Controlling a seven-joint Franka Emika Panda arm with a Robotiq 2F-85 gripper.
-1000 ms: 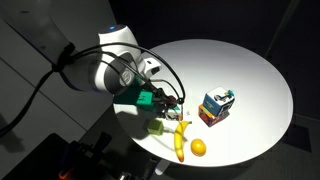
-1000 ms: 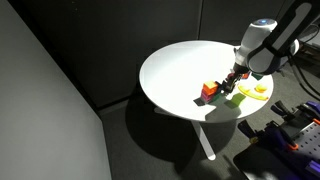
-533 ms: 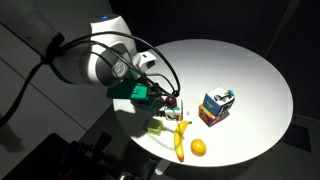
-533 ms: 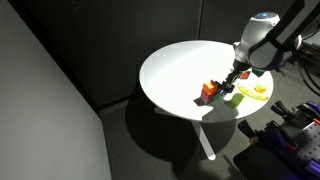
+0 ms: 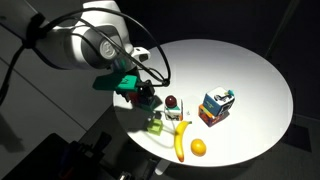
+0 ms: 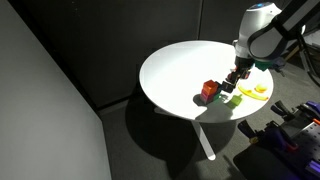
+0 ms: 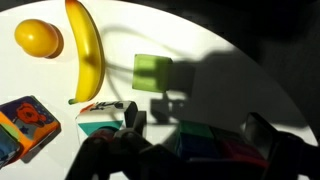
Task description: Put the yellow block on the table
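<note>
Yellow block [image 7: 152, 72] sits flat on the white desk [image 5: 240, 70], just beside the banana [image 7: 85, 50], near the desk edge. Fingers [image 7: 131, 118] are spread wide and empty, hovering above the blue, green and red blocks without touching. Orange [image 7: 37, 37] lies past the banana.

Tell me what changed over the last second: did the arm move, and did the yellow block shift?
The arm lifted and drew back, away from the stack of coloured blocks. The gripper stayed open and empty; nothing was taken or let go. The yellow block stayed put on the table, clear of the gripper. The banana and orange did not move.
</note>
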